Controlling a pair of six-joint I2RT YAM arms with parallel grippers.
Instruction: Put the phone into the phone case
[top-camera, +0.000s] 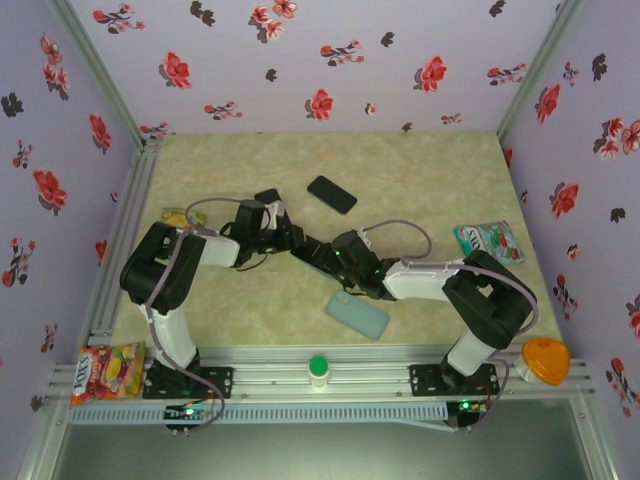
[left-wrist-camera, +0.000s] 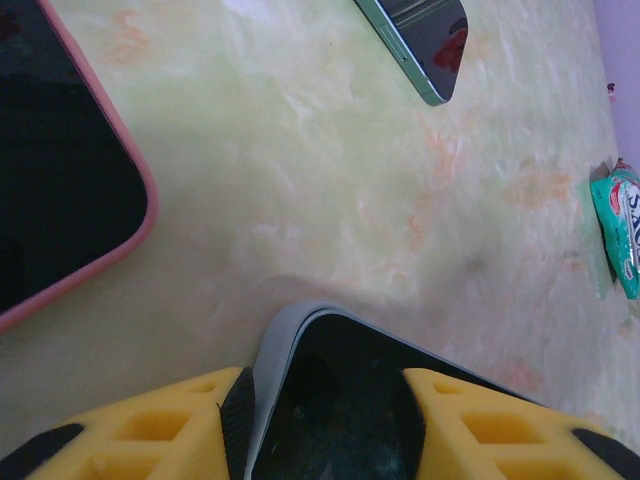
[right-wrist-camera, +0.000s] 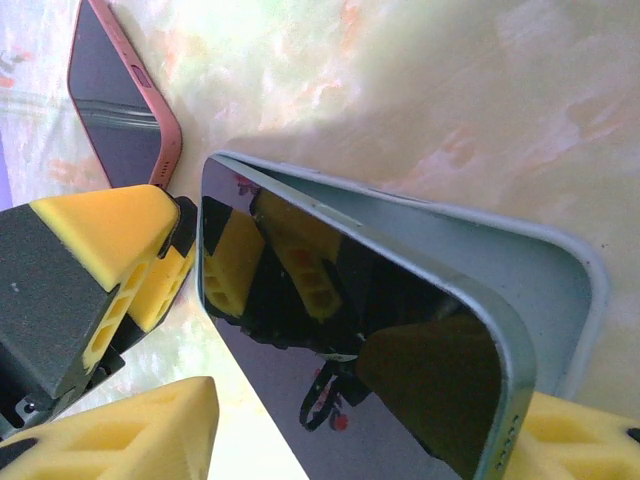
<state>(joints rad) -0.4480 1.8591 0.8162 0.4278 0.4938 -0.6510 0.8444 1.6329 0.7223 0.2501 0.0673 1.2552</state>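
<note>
Near the middle of the table: phone lying tilted in the pale case, one short edge raised above the rim. Pinched at one end, case and phone together, by the left gripper. Flanked by the right gripper, fingers spread wide, one clear of the phone.

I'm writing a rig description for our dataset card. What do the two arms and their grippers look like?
The left arm and right arm have white links between bulky black joints. A thin grey cable loops near each wrist; a green light glows at each base. The left gripper and right gripper have yellow fingers with hollow cells.
</note>
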